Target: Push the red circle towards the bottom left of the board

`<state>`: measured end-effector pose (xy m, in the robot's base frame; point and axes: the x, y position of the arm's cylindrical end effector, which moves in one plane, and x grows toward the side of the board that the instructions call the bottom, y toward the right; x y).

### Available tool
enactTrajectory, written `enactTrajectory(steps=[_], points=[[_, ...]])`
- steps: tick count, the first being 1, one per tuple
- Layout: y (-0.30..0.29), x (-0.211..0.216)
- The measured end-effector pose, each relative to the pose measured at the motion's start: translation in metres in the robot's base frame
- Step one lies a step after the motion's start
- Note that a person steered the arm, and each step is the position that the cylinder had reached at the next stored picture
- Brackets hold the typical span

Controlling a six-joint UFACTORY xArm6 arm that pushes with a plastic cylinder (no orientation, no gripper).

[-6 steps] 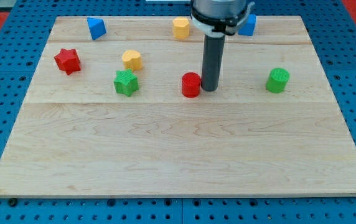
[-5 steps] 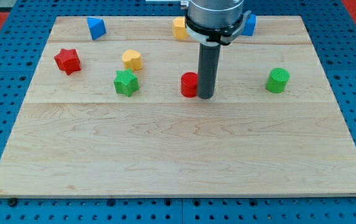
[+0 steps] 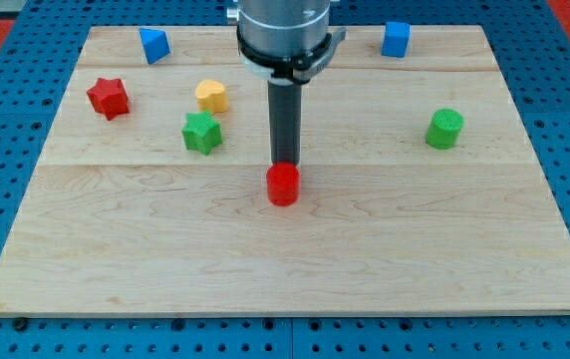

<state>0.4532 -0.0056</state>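
The red circle (image 3: 283,184), a short red cylinder, stands near the middle of the wooden board (image 3: 285,269). My tip (image 3: 285,166) sits directly behind it, on its top side in the view, touching or nearly touching it. The rod rises straight up from there to the arm's grey wrist at the view's top.
A red star (image 3: 108,97) lies at the left, a green star (image 3: 202,132) and a yellow heart (image 3: 211,96) left of the rod. A green cylinder (image 3: 444,129) is at the right. Blue blocks sit at the top left (image 3: 153,44) and top right (image 3: 396,39).
My tip moved left and down the view, from the red circle's right side to behind it. The red circle slid down and slightly left. The arm now hides the yellow block at the top.
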Motion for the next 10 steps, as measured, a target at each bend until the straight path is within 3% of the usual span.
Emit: enactTrajectory(steps=[1,3,4,5,7,8,9,10], points=[[-0.020,0.028],[0.023,0.042],[0.030,0.077],[0.004,0.102],[-0.116,0.116],[-0.135,0.145],[-0.176,0.154],[-0.175,0.143]])
